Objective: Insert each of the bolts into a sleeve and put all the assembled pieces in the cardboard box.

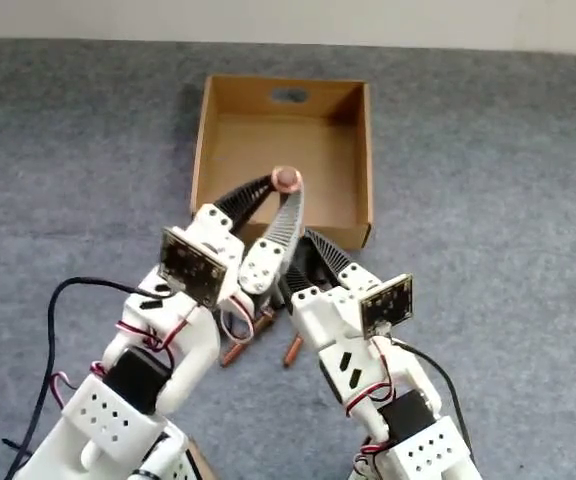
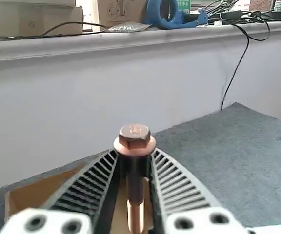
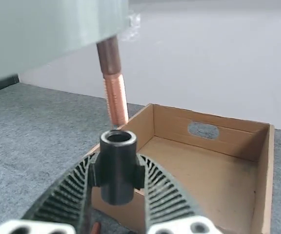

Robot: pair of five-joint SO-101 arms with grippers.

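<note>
1. Table: grey carpeted surface that carries all the items below.

2. Cardboard box: brown and open-topped, standing on the far side of the table from the arm bases. It has 1 hand-hole in its far wall.

3. Left arm: white, stretched forward from the near edge with the wrist raised. The left gripper sits over the near part of the box in the high view. Its ribbed black fingers are closed on the held bolt, just under the flanged hex head.

4. Right arm: white, just beside the left arm, angled inward and lower. The right gripper is in front of the box's near wall. Its fingers are clamped on both sides of the sleeve.

5. Held bolt: copper-coloured, head up and shank hanging down, slightly tilted. Its threaded end is directly above the sleeve's mouth. Whether the tip touches the rim cannot be told.

6. Loose bolt: copper-coloured, lying on the table between the 2 arms.

7. Second loose bolt: the same kind, near the first and apart from it.

8. Sleeve: a short black cylinder, upright, with its open bore facing up.
</note>
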